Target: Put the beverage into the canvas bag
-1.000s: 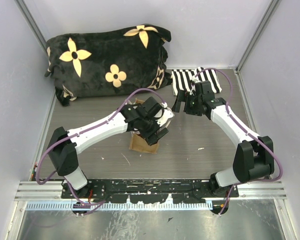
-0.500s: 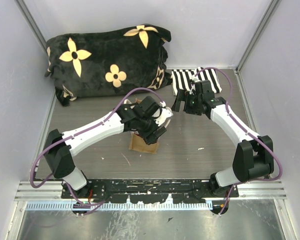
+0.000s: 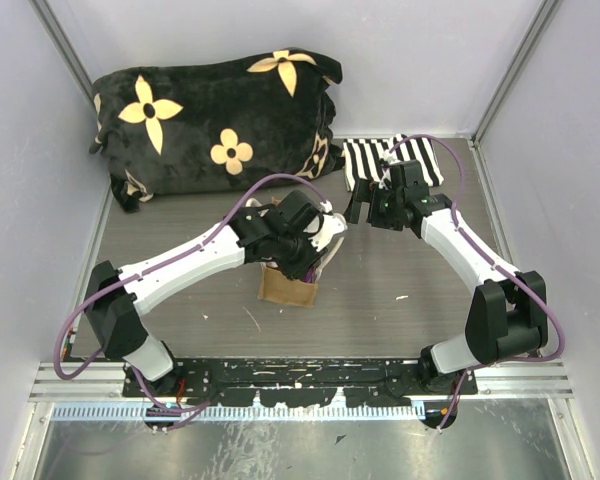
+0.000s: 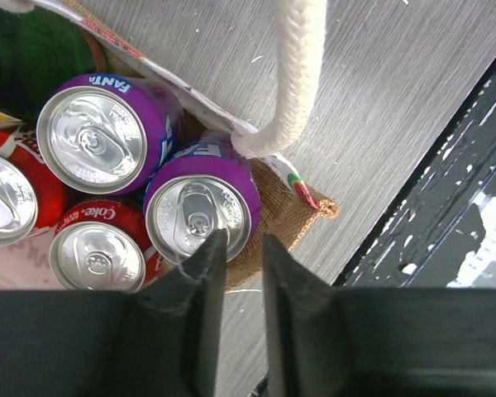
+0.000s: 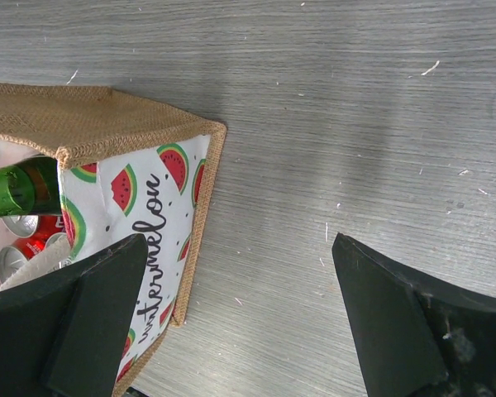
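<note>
The canvas bag (image 3: 286,289) stands mid-table, tan with a watermelon print (image 5: 149,215) and a cream rope handle (image 4: 299,74). Inside it stand two purple Fanta cans (image 4: 202,217) (image 4: 91,141), red Coke cans (image 4: 97,256) and a green bottle (image 5: 21,190). My left gripper (image 3: 306,262) hovers over the bag's near corner (image 4: 285,217). In the wrist view the left gripper (image 4: 244,240) has its jaws drawn almost together with nothing between them. The right gripper (image 3: 364,207) stays wide open beside the bag, and its wrist view shows the bag's printed side by the left jaw and bare table across the rest of its span (image 5: 240,244).
A black flowered blanket (image 3: 215,120) lies at the back left. A black-and-white striped cloth (image 3: 380,160) lies at the back right, just behind the right gripper. Grey walls close three sides. A metal rail (image 3: 300,375) runs along the near edge.
The left gripper's jaws have closed from wide to a narrow gap, and that arm has risen slightly over the bag. The right arm has not moved.
</note>
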`<state>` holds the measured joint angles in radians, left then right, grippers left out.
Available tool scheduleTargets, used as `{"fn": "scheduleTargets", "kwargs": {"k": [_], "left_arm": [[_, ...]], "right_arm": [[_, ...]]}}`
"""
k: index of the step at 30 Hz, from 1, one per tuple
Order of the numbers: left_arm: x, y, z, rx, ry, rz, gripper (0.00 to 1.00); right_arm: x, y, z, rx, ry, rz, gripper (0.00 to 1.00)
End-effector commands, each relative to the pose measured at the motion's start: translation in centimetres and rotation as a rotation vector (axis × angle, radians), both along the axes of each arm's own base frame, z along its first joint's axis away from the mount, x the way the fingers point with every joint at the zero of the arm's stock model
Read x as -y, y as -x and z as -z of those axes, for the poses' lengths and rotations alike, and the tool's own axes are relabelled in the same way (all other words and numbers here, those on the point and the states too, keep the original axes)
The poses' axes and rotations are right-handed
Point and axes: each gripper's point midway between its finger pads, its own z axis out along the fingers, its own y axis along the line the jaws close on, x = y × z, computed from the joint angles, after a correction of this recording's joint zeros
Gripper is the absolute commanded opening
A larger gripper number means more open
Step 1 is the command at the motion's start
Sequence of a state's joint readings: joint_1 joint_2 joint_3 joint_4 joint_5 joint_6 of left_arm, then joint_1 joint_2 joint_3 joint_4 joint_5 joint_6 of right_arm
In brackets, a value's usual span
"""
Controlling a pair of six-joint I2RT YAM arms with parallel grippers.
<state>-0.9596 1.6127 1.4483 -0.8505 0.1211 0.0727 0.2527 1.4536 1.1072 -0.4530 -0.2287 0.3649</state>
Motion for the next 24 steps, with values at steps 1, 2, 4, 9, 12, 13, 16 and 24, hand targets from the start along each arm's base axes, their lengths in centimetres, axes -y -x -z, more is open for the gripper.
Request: {"fn": "scheduleTargets", "kwargs": {"k": [1, 2, 4, 9, 12, 13, 16, 24], "left_arm": [[0.0, 0.4, -0.4, 0.007, 0.02, 0.01, 0.23], [-0.2, 0.4, 0.1, 0.003, 0.013, 0.01, 0.17], [-0.2, 0.4, 0.9, -0.004, 0.002, 0.01, 0.09], [-0.1, 0.4, 3.1, -0.019, -0.02, 0.009, 0.0], [-0.2, 0.5, 4.3, -0.035, -0.034, 0.007, 0.0], [-0.2, 0.6, 4.6, -0.039, -0.039, 0.005, 0.0], [-0.5, 0.6, 5.4, -0.041, -0.051, 0.003, 0.0], [-1.5, 0.7, 7.1, -0.039, -0.089, 0.003, 0.0]], "right_arm": [[-0.1, -0.3, -2.1, 0.061, -0.02, -0.007, 1.0], [-0.1, -0.3, -2.1, 0.061, -0.02, -0.005, 1.0], [-0.1, -0.2, -2.1, 0.061, -0.02, -0.005, 1.0], [-0.1, -0.2, -2.2, 0.063, -0.021, -0.005, 1.0], [0.0, -0.2, -2.2, 0.064, -0.02, -0.005, 1.0], [0.0, -0.2, -2.2, 0.064, -0.02, -0.005, 1.0], [0.0, -0.2, -2.2, 0.065, -0.017, -0.006, 1.0], [-0.2, -0.5, -2.1, 0.06, -0.021, -0.007, 1.0]]}}
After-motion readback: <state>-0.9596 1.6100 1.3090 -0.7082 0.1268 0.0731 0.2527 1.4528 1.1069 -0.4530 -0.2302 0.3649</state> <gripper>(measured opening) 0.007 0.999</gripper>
